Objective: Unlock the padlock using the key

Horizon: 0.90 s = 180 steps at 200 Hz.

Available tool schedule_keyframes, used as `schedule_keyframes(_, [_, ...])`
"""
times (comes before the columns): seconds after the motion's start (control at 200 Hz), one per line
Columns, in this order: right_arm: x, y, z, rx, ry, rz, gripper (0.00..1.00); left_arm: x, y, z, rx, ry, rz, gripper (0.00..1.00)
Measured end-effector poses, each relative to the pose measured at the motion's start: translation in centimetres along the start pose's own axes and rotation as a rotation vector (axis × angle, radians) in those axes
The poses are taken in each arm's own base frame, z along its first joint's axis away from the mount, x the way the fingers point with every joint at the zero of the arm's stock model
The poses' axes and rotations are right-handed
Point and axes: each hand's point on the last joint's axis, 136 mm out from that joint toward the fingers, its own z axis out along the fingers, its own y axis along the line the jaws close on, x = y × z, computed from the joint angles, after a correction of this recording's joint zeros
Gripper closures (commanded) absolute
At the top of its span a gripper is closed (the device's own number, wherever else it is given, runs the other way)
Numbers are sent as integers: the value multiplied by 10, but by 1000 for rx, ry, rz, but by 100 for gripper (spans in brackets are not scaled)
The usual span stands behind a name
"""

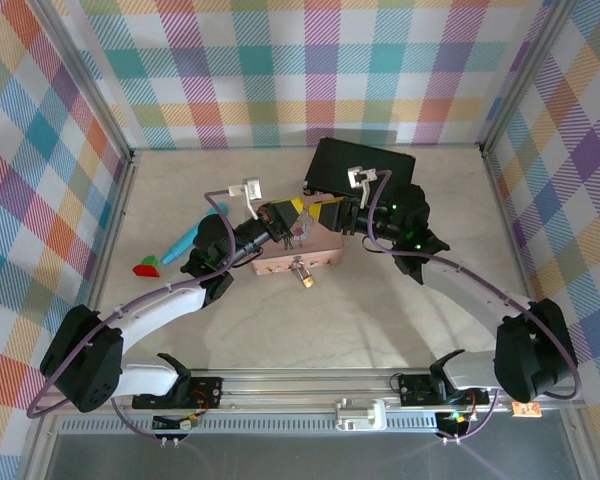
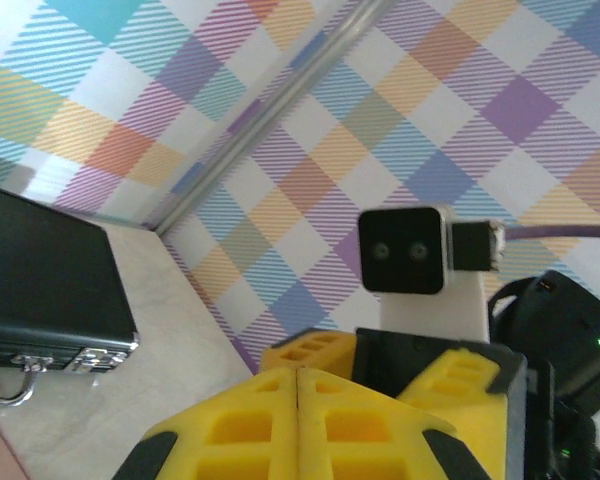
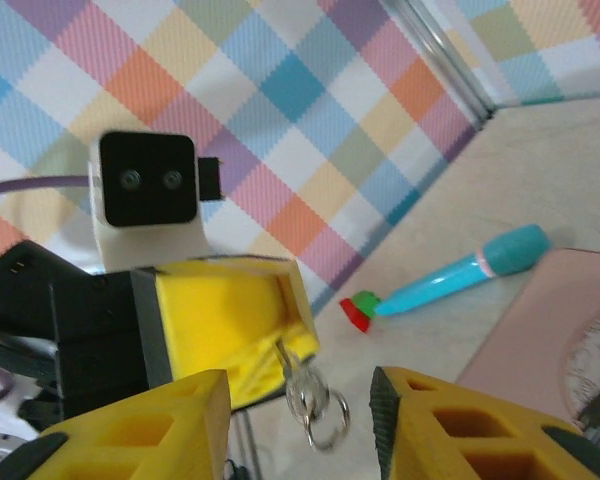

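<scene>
Two arms meeting over the pink tin (image 1: 320, 255). Jaws of the left gripper (image 2: 298, 410) pressing together, pinching the key (image 3: 283, 355), rings dangling; jaws of the right gripper (image 3: 300, 420) standing spread, holding nothing. The padlock (image 1: 302, 273) lying at tin's near edge, untouched. Judging: key in hand, inserting and turning remaining.

Bright, even light; faint shadows — near foreground blurred.

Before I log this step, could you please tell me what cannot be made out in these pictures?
Key: right wrist view, blade hidden inside the left pincer; its rings dangle below.
Padlock: top view, too small to tell whether its shackle is open.
Pink tin: right wrist view, cut off by the right edge.
</scene>
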Motion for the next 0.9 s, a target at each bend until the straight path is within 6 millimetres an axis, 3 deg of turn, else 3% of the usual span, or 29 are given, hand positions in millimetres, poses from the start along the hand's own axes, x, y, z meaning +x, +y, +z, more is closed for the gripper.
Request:
schedule_keyframes(0.36, [0, 2, 9, -90, 9, 53, 78, -2, -10, -2, 43, 0, 16, 100])
schedule_keyframes(0.635, [2, 6, 10, -131, 28, 86, 70, -3, -13, -5, 44, -4, 34, 100])
schedule_keyframes(0.9, [3, 7, 10, -140, 32, 110, 71, -5, -13, -7, 36, -7, 38, 100])
